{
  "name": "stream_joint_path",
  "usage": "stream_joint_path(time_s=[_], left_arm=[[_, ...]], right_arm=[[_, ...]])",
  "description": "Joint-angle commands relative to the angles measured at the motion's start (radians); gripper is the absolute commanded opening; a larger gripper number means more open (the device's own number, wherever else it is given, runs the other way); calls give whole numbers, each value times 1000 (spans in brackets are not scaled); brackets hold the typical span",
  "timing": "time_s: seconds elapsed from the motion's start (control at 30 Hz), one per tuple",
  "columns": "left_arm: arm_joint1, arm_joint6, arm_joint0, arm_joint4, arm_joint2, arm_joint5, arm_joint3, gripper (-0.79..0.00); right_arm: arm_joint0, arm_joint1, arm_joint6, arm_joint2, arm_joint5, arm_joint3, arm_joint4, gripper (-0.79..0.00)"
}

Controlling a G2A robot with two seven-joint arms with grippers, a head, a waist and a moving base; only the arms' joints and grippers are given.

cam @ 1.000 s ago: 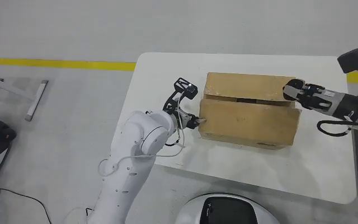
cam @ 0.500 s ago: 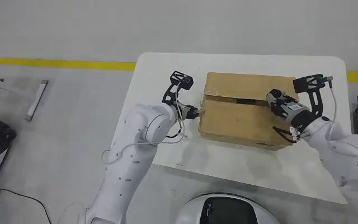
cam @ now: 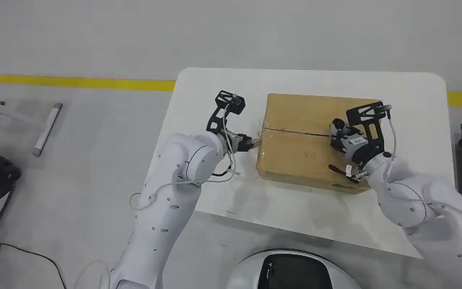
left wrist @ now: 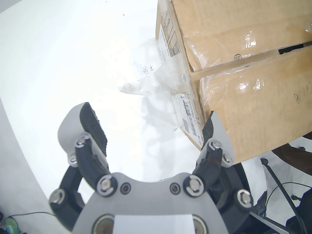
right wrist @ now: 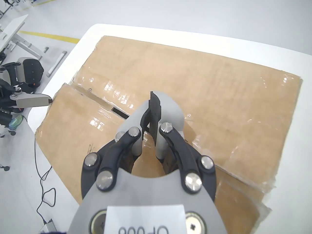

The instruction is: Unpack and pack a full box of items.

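A brown cardboard box (cam: 310, 130) lies on the white table (cam: 209, 94), its two top flaps folded down and meeting at a taped seam (right wrist: 102, 98) with a short dark slit. My left gripper (left wrist: 151, 127) is open at the box's left end (left wrist: 190, 113), one finger (left wrist: 213, 132) against the corner of the nearer flap. My right gripper (right wrist: 153, 108) is shut with nothing between its fingers, and it hovers over the seam on the right half of the box top (cam: 339, 141). The left gripper's finger (right wrist: 34, 99) also shows at the box's far end.
Loose clear tape (left wrist: 156, 81) hangs off the box's left end onto the table. The table's rounded front edge (cam: 238, 209) is close to the left arm. A yellow floor line (cam: 86, 82) runs behind, and cables (right wrist: 46, 191) trail on the floor.
The right arm swung in from the right edge to above the box top. The gap between the flaps has narrowed. The left gripper stayed at the box's left end.
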Motion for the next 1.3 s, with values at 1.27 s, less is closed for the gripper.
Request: stream_joint_path(time_s=[1.27], left_arm=[[5, 107, 7, 183, 17, 7, 68, 0]], right_arm=[[-82, -44, -262, 24, -189, 93, -36, -785]])
